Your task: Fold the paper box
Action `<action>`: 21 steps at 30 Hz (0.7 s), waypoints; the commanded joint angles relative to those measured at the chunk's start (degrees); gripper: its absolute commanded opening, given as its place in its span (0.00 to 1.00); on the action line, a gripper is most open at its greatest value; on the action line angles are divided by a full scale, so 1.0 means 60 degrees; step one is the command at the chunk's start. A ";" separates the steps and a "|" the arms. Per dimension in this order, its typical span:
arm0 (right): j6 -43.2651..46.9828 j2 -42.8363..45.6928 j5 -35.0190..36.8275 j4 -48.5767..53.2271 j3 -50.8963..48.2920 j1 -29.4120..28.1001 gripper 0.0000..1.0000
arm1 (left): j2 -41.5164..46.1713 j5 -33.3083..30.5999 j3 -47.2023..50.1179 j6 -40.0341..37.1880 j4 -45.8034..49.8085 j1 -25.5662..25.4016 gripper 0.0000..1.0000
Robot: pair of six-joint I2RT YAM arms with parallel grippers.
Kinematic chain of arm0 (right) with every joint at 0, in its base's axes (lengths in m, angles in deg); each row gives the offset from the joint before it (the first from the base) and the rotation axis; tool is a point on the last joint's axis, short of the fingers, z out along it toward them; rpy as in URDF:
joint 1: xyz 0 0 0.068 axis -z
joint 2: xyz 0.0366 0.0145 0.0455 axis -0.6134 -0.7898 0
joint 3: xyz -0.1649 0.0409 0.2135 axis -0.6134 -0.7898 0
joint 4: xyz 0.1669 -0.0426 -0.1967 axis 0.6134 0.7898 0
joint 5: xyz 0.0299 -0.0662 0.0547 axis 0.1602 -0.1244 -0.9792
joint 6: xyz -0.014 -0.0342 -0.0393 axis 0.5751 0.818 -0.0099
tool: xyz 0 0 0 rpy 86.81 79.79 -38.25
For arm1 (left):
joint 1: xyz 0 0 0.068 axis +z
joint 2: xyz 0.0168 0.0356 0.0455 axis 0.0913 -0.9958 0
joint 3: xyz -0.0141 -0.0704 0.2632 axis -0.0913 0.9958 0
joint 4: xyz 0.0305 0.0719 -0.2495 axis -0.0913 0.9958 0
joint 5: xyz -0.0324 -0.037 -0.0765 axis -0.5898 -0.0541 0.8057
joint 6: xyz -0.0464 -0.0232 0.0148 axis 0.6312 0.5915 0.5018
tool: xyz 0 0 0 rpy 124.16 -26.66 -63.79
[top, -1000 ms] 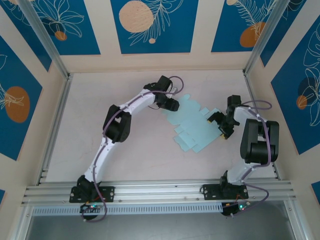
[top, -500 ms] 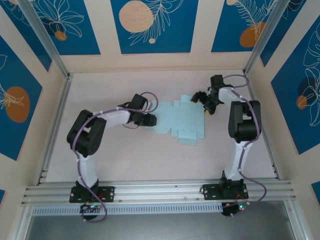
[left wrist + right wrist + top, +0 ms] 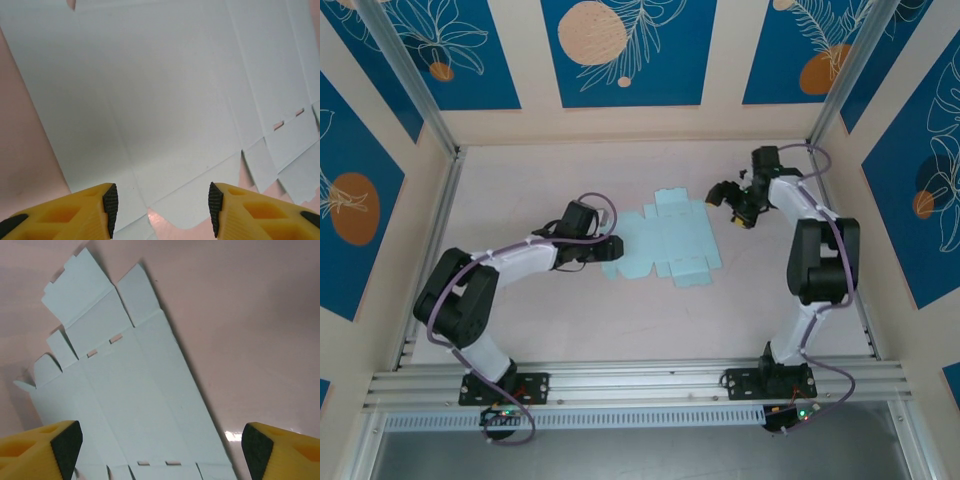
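Tabletop (image 3: pixel 570 320) pale pink, paper box (image 3: pixel 665 240) flat, blue leaf-print walls (image 3: pixel 620 70)

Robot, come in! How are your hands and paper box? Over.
Left hand open, at left edge of paper box. Right hand open, by its far-right corner. Box flat, unfolded. Nothing blocking.

Left arm low, reaching right toward desk (image 3: pixel 570 320) centre; left hand (image 3: pixel 610 248) jaws half apart. Right arm stretched toward far edge; right hand (image 3: pixel 728 196) jaws wide apart.

The pale blue paper box (image 3: pixel 665 240) lies flat, an unfolded die-cut sheet, flaps spread.
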 commanded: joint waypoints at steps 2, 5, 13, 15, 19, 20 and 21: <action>0.0182 0.0556 -0.0842 -0.0291 -0.1298 0.0100 0.82 | 0.0030 -0.0504 -0.0387 -0.0263 0.0283 -0.0019 0.52; 0.0083 0.0858 -0.0798 -0.0322 -0.1961 0.0108 0.81 | -0.0217 -0.0391 -0.0537 -0.0330 0.0214 -0.0024 0.52; -0.0406 0.1627 -0.0722 -0.0796 -0.3544 0.0104 0.81 | -0.0624 -0.0342 -0.0521 -0.0288 -0.0039 -0.0016 0.49; -0.0494 0.1566 -0.0952 -0.1082 -0.3775 0.0095 0.81 | -0.0713 -0.0328 -0.0500 -0.0271 -0.0067 -0.0024 0.49; -0.0576 0.1254 -0.1517 -0.1688 -0.3906 0.0051 0.81 | -0.0941 -0.0445 -0.0514 -0.0255 -0.0067 -0.0025 0.49; -0.0571 0.1110 -0.1619 -0.1794 -0.3875 0.0030 0.81 | -0.1010 -0.0460 -0.0514 -0.0229 -0.0082 -0.0011 0.49; -0.0565 0.0987 -0.1683 -0.1915 -0.3834 0.0020 0.81 | -0.1087 -0.0445 -0.0501 -0.0207 -0.0107 -0.0020 0.49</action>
